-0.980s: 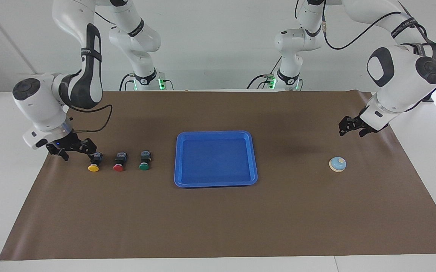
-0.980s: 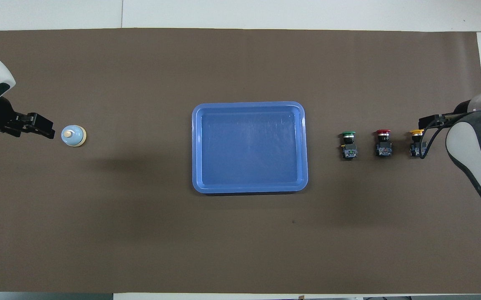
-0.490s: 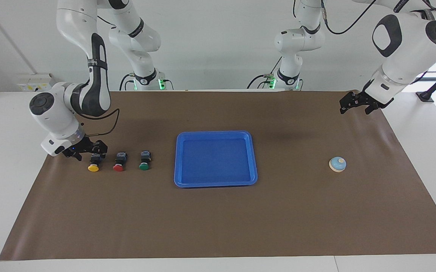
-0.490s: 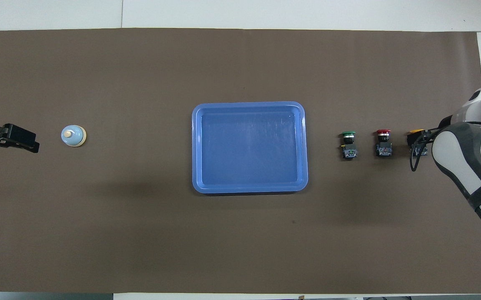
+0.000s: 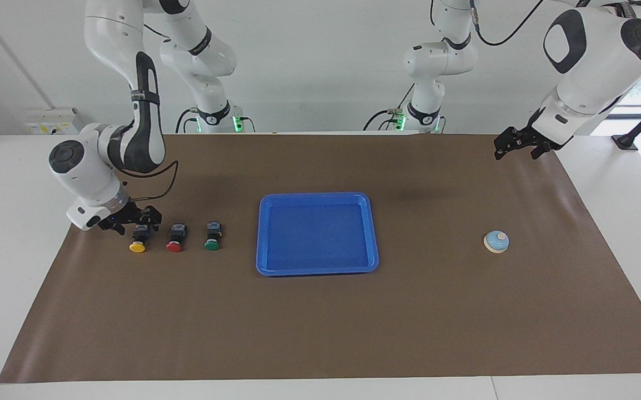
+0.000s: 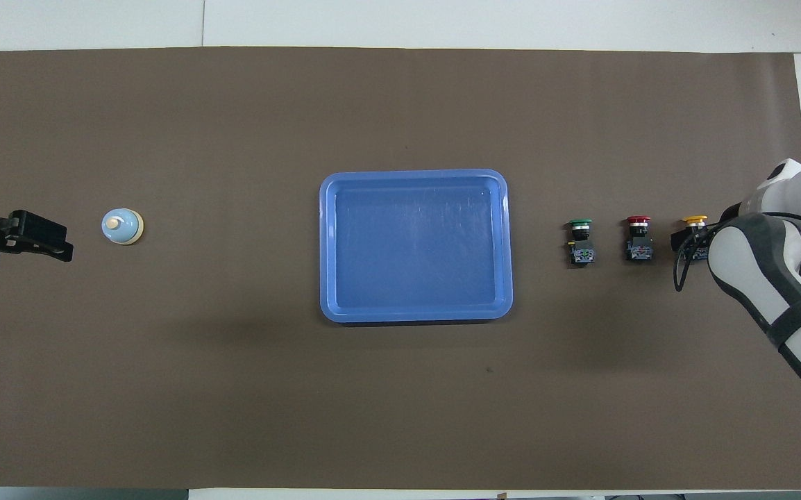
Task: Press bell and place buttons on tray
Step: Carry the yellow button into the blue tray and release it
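Right end effector [image 5: 141, 221] apparently straddles the yellow button [image 5: 138, 242]; grip unclear.

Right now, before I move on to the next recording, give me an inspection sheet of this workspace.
Surface: brown mat over a white table, flat.
Tray: blue tray mid-mat, nothing in it.
Buttons: yellow button, red button and green button in a row on the mat toward the right arm's end, none on the tray.
Bell: bell upright on the mat toward the left arm's end.
Clutter: nothing seen.
Right gripper: down at the yellow button's black body; grip cannot be told.
Left gripper: open, raised over the mat's edge, clear of the bell.
Cables: black cable looped at the right wrist.
Surroundings: white wall, arm bases with green lights.
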